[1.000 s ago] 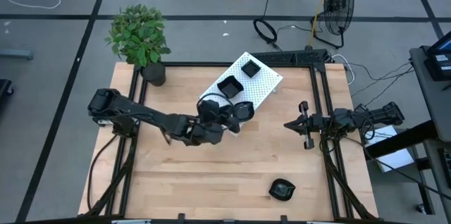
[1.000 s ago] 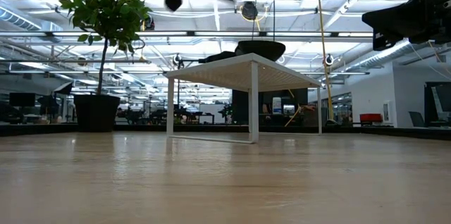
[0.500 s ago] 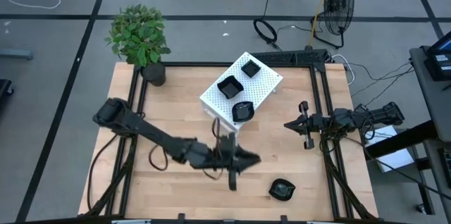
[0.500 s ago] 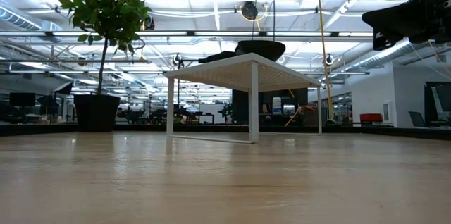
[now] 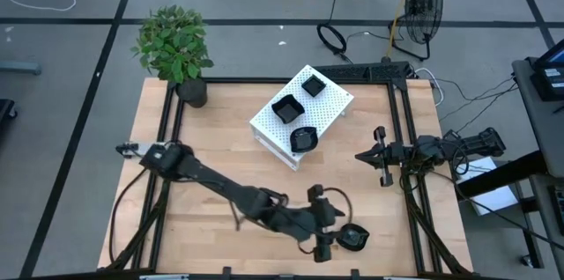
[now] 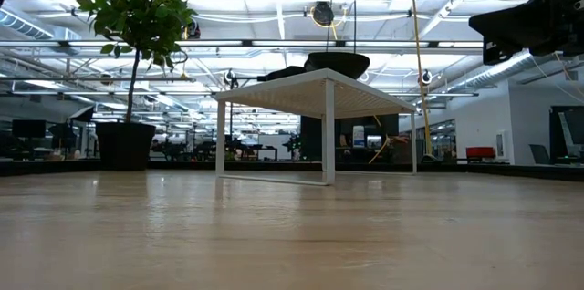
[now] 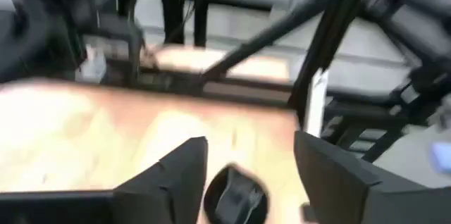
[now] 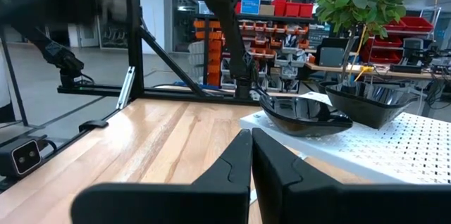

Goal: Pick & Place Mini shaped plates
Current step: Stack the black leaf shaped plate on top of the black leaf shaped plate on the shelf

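A glossy black mini shaped plate (image 5: 354, 238) lies flat on the wooden table near its near right corner. My left gripper (image 5: 335, 227) hangs open just left of it. In the left wrist view the plate (image 7: 236, 196) shows ahead, between the spread fingers (image 7: 184, 175), which do not touch it. Three more black plates (image 5: 302, 138) (image 5: 285, 106) (image 5: 313, 84) rest on top of the white perforated box (image 5: 328, 104). My right gripper (image 5: 379, 157) waits shut at the table's right side, clear of everything.
A potted plant (image 5: 176, 47) stands at the far left corner. The white box (image 6: 310, 85) stands raised on legs at the far middle of the table. Bare wood (image 5: 220, 130) stretches across the left and the near middle. Black frame rails (image 5: 401, 139) border the table.
My left gripper has swung from the white box toward the table's near right corner and now hangs beside the lone plate there. The plates on the box have stayed in place. My right arm has kept still.
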`<state>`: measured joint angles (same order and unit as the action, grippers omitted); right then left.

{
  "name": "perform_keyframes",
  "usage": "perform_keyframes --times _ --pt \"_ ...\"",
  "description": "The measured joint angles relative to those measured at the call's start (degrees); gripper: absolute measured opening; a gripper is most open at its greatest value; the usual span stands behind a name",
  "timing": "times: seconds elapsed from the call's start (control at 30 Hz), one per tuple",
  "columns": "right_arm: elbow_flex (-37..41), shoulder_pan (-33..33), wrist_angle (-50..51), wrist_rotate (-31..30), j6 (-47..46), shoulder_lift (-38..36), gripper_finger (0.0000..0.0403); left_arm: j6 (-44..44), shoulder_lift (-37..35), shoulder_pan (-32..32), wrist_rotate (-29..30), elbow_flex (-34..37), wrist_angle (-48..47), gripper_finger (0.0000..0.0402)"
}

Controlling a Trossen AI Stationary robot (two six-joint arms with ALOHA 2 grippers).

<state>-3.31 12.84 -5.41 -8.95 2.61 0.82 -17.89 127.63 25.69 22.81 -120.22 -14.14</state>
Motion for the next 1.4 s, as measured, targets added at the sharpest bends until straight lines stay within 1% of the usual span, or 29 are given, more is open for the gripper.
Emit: perform_keyframes --times 0.1,0.2,0.3,0.47,0.6,0.73,0.83,0.93,1.1,1.2,1.27,1.33,1.4 --pt "0.0 0.0 0.0 0.0 0.0 0.0 0.0 -0.5 3.6 -0.7 -0.3 -0.3 -0.5 0.0233" --pt "0.0 0.0 0.0 0.0 0.0 0.0 0.0 -0.7 6.6 -1.4 -0.3 -0.3 -1.1 0.0238" --pt "0.0 0.0 0.0 0.0 0.0 0.0 0.0 -1.7 9.2 -1.9 -1.0 -0.3 -1.2 0.0231" --pt "0.0 0.0 0.0 0.0 0.0 0.0 0.0 -3.3 12.1 -2.2 -6.0 -0.3 -0.2 0.0211" --pt "0.0 0.0 0.0 0.0 0.0 0.0 0.0 -3.6 14.4 -2.1 -6.6 -0.4 -0.6 0.0199" --pt "0.0 0.0 0.0 0.0 0.0 0.0 0.0 -4.8 16.4 -2.7 -7.0 -0.4 -0.1 0.0202" --pt "0.0 0.0 0.0 0.0 0.0 0.0 0.0 -6.9 17.6 -3.2 -8.9 -0.4 0.4 0.0208" --pt "0.0 0.0 0.0 0.0 0.0 0.0 0.0 -6.9 18.0 -3.4 -11.0 -0.3 0.5 0.0208" --pt "0.0 0.0 0.0 0.0 0.0 0.0 0.0 -4.4 17.5 -3.5 -11.0 -0.4 1.1 0.0194" --pt "0.0 0.0 0.0 0.0 0.0 0.0 0.0 -0.5 15.4 -3.6 -11.0 -0.2 -1.7 0.0178" --pt "0.0 0.0 0.0 0.0 0.0 0.0 0.0 0.4 11.4 -3.5 -10.8 -0.2 -6.1 0.0164" --pt "0.0 0.0 0.0 0.0 0.0 0.0 0.0 0.2 5.7 -3.1 -10.8 -0.2 -10.9 0.0149" --pt "0.0 0.0 0.0 0.0 0.0 0.0 0.0 0.5 -0.1 -2.3 -9.4 -0.5 -15.7 0.0133"
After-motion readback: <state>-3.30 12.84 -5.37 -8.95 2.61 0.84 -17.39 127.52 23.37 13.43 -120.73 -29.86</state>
